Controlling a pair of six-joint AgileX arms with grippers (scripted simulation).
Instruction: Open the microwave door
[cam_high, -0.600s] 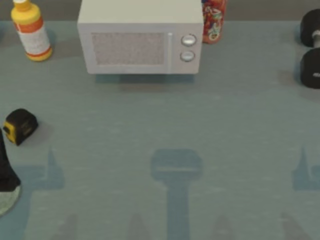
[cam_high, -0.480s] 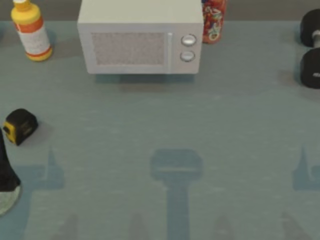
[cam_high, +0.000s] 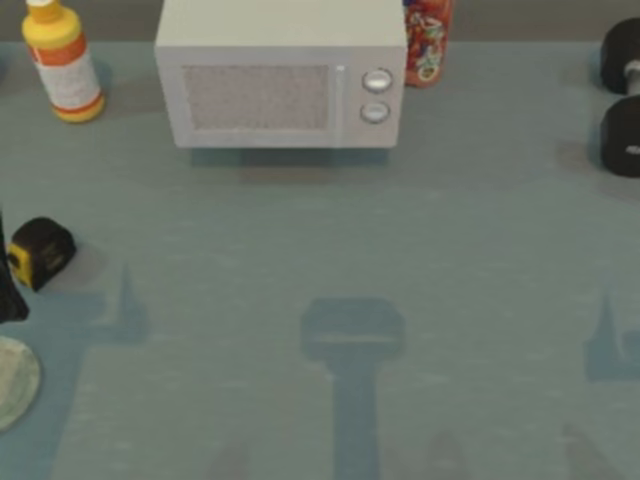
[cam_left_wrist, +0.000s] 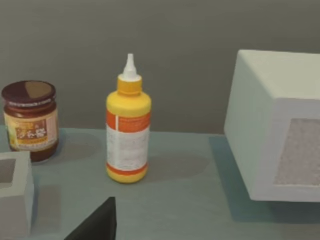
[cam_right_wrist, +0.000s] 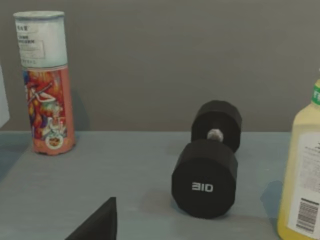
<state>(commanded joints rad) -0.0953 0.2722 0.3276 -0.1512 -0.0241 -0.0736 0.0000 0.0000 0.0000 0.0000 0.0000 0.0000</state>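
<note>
The white microwave (cam_high: 280, 25) stands at the back middle of the table, its two silver knobs (cam_high: 376, 96) stacked on the right of its front. The microwave door (cam_high: 258, 97), with its grey mesh window, lies flush and closed. In the left wrist view the microwave (cam_left_wrist: 272, 135) shows a side wall and a strip of mesh. My left arm (cam_high: 6, 290) is a dark shape at the table's left edge, far from the door. Only a dark wedge of my left gripper (cam_left_wrist: 97, 225) shows. The right gripper (cam_right_wrist: 97, 225) also shows only a dark wedge and is outside the top view.
A yellow squeeze bottle (cam_high: 62, 60) stands left of the microwave and a red printed can (cam_high: 428, 40) right behind it. A black dumbbell (cam_high: 625, 100) lies at the far right. A black-yellow tape measure (cam_high: 40, 252) and a pale disc (cam_high: 12, 382) sit near the left arm.
My left arm has drawn back toward the left edge and slightly farther up the table, uncovering more of the pale disc. Its shadow shifted with it. The microwave door has not moved.
</note>
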